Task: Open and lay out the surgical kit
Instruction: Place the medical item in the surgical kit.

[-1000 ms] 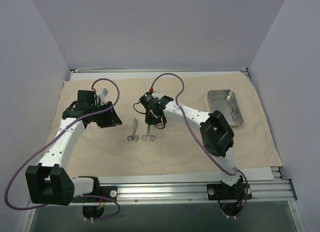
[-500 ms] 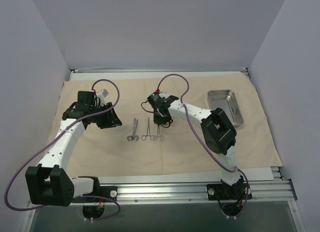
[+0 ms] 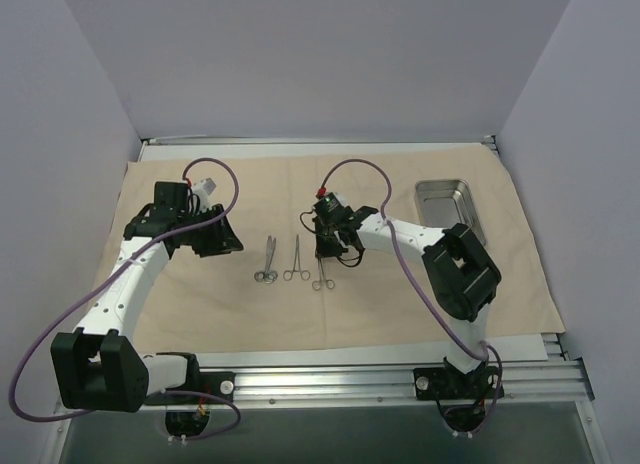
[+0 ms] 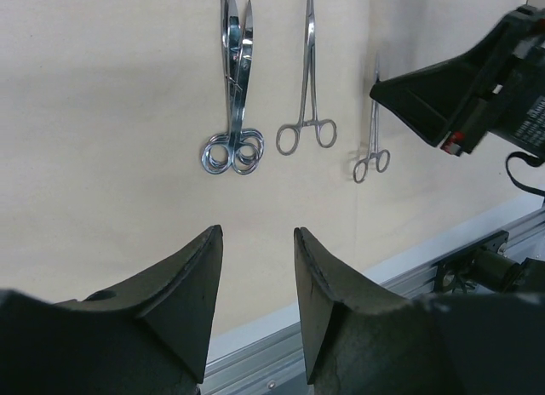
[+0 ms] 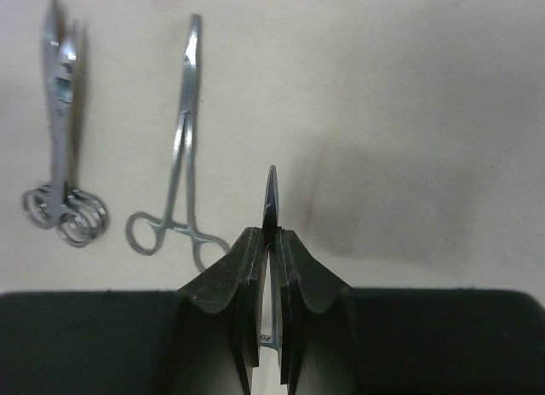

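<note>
- Left gripper [image 4: 255, 235] hangs at 9 o'clock over the cloth [image 3: 200, 309], jaws part-open and empty.
- Mid-cloth row: scissors [image 3: 266, 261], then long forceps [image 3: 296, 259].
- Small forceps [image 3: 323, 272] have just been shifted to the 3 o'clock end of the row. The right gripper [image 5: 271, 240] is still clamped on them, so letting go looks next.
- Tray [image 3: 452, 216] lies between 2 and 3 o'clock, well apart.

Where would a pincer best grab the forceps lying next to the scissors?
Probably the slim shank of the forceps, midway between tip and rings, coming straight down from above. It lies flat on the cloth, long and narrow, so closing across its width looks easy; bare cloth separates it from the scissors.
</note>
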Tool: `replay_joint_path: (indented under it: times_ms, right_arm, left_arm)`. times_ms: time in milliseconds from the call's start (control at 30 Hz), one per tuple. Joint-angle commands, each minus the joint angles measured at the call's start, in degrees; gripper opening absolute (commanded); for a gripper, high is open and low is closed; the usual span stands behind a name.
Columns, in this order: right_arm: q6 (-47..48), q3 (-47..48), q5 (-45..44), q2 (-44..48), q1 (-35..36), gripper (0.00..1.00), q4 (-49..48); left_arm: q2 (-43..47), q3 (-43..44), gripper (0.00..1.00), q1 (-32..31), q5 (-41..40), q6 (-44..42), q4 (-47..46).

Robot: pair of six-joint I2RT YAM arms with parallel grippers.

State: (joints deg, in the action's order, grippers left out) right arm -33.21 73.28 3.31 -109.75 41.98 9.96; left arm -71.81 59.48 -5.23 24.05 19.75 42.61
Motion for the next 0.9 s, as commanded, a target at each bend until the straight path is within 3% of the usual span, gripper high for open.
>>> replay_joint_path:
  times_ms: [0,433,800,867]
  right_arm:
    - [1.8,-2.3,3.7,7.3,-0.3,0.00,-7.9]
    - [1.8,-3.8,7.7,7.3,-1.5,0.00,-13.9]
    - [1.0,0.7,5.9,1.1,-2.4,0.00,-7.6]
    - [1.3,2.6,6.1,-0.1,-2.4,0.11,-6.2]
  left_arm:
    - [0.3,-0.2,0.48,0.8,-0.2,-1.4,-1.3]
    - [-0.2,0.2,0.48,0.8,-0.4,-1.9,-1.2]
    - [-0.6,0.2,0.48,0.8,-0.8,-2.3,-1.1]
    - [-0.7,0.1,0.48,0.8,-0.8,-2.3,-1.1]
